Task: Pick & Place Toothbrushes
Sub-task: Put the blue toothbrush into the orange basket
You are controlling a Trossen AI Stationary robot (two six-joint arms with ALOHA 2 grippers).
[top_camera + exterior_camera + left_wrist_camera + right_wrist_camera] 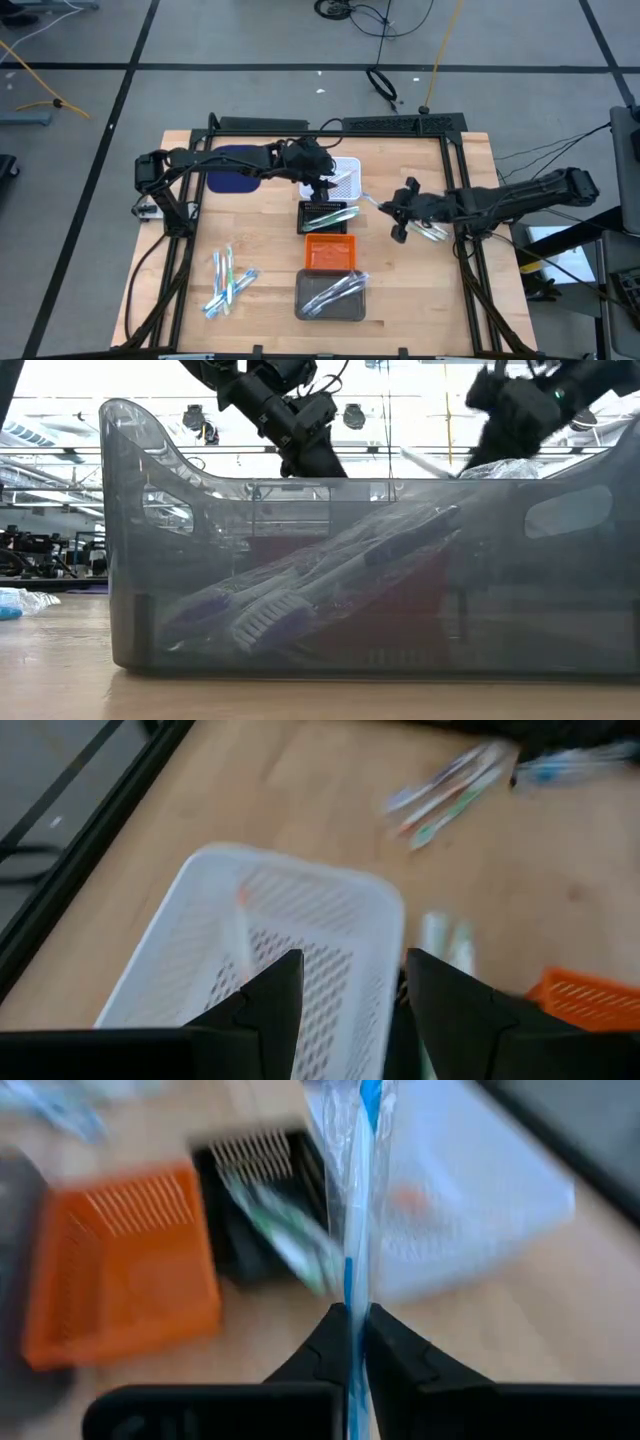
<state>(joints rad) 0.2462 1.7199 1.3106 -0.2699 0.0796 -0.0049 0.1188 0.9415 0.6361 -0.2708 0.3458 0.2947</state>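
Observation:
My right gripper (351,1318) is shut on a blue-and-white toothbrush (362,1170) in a clear wrapper, right of the black tray (325,216). That tray holds green toothbrushes (330,213). My left gripper (350,990) stands open over the white tray (260,930), its fingers empty. More toothbrushes lie loose on the table at the near left (228,280) and under my right arm (432,231). Others lie in the grey tray (330,296). The orange tray (330,253) sits between the black and grey ones. My right gripper pinches the wrapped toothbrush's shaft (350,1285) between its two fingers. The toothbrush lies along the fingers and sticks out well past their tips toward the white tray. It is lifted clear of the table, slanting up beyond the gripper (430,461).
The trays form a row from the far middle to the near edge. A dark blue pad (235,170) lies at the far left under my left arm. Bare wood shows between the trays and the loose toothbrushes on either side.

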